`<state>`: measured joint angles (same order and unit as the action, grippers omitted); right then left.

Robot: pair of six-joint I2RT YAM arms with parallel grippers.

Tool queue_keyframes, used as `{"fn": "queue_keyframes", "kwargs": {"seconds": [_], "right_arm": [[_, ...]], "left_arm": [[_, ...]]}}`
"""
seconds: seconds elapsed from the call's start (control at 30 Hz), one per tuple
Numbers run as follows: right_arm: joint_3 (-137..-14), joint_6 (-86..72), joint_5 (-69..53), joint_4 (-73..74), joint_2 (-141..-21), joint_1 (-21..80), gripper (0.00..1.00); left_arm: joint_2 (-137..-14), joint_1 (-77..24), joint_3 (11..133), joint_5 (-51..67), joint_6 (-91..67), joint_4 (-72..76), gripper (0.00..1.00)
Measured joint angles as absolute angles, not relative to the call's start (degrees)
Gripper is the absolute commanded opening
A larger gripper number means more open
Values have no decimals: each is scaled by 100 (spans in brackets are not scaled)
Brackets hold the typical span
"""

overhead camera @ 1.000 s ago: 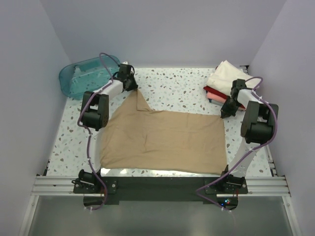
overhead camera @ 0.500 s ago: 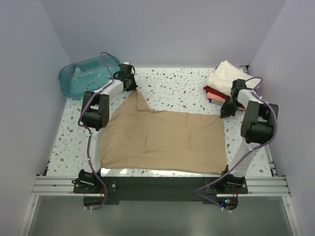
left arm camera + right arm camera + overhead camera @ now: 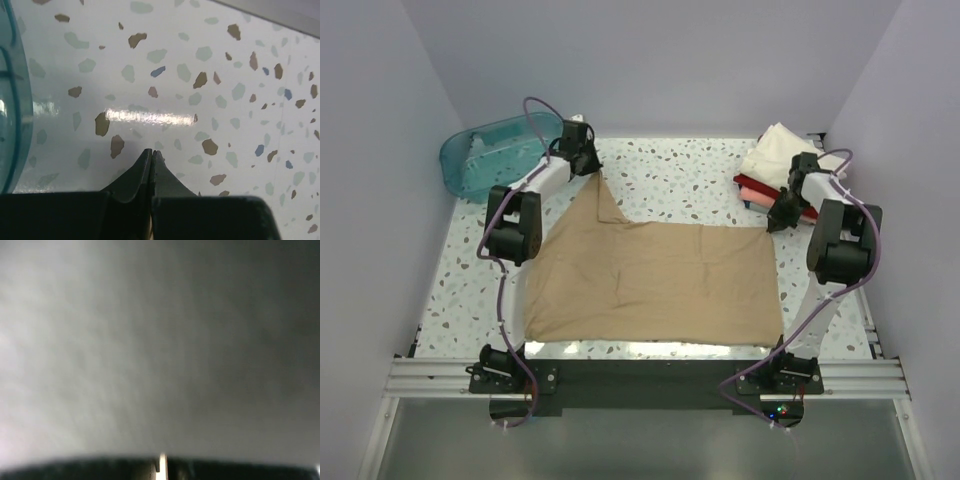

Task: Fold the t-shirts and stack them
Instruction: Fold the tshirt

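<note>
Left fingers (image 3: 151, 156) and right fingers (image 3: 775, 226) both pinched onto far corners of tan t-shirt (image 3: 660, 280).

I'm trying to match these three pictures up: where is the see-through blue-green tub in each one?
Top view: the teal tub sits at the far left, beside the left tool.
Left wrist view: its curved wall runs down the left edge.
Right wrist view: not in it; only blur.
Shared landmark: the speckled table.
</note>
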<state>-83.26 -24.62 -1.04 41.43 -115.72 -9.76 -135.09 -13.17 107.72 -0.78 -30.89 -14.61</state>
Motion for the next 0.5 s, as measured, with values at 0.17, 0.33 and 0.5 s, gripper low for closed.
{"fn": "queue_keyframes", "kwargs": {"seconds": [0.17, 0.33, 0.5], "right_arm": [[-8739, -2469, -106, 4318, -11775, -976, 0], [-9076, -2506, -123, 4372, -11970, -976, 0], [-9362, -2543, -207, 4499, -12101, -976, 0]], "left_arm": [[-13541, -1313, 11297, -49, -3094, -1468, 0], [-13802, -1297, 11909, 51, -3100, -1426, 0], [-14005, -1262, 12079, 183, -3103, -1426, 0]]}}
